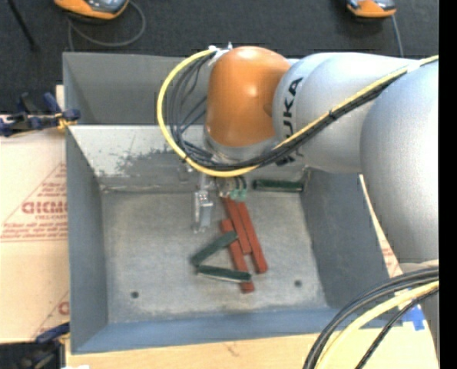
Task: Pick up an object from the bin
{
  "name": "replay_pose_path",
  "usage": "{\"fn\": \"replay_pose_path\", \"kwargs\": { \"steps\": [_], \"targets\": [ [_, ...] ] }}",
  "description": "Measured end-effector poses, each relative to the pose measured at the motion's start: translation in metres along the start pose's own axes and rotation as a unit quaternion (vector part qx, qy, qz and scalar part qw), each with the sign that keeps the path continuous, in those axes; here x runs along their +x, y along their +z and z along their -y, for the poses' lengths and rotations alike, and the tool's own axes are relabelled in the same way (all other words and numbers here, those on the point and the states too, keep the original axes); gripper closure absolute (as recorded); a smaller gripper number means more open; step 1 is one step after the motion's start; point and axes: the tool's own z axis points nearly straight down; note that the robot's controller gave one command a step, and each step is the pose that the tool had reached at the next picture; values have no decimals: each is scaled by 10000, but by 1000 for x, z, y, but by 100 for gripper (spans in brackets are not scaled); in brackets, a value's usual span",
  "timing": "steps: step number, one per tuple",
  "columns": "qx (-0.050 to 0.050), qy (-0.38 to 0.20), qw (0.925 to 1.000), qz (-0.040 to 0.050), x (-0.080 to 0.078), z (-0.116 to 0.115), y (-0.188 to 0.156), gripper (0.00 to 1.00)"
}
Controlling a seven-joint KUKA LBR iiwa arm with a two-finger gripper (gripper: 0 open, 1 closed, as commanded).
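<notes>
In the middle of the bin (136, 244), the end effector (203, 212), open or closed I cannot tell, hangs just beside crossed red-brown sticks (242, 233) and dark green sticks (215, 247), so a grasp risks snagging several or slipping off.

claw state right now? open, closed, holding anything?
Claw: cannot be told; it sits over the long red-brown flat sticks beside the dark green flat sticks, mid-bin.
</notes>
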Motion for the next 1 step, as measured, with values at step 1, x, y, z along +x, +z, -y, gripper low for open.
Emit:
{"fn": "replay_pose_path", "kwargs": {
  "steps": [1],
  "targets": [
    [-10,-365,9993,-38,79,40,73,0]
  ]
}}
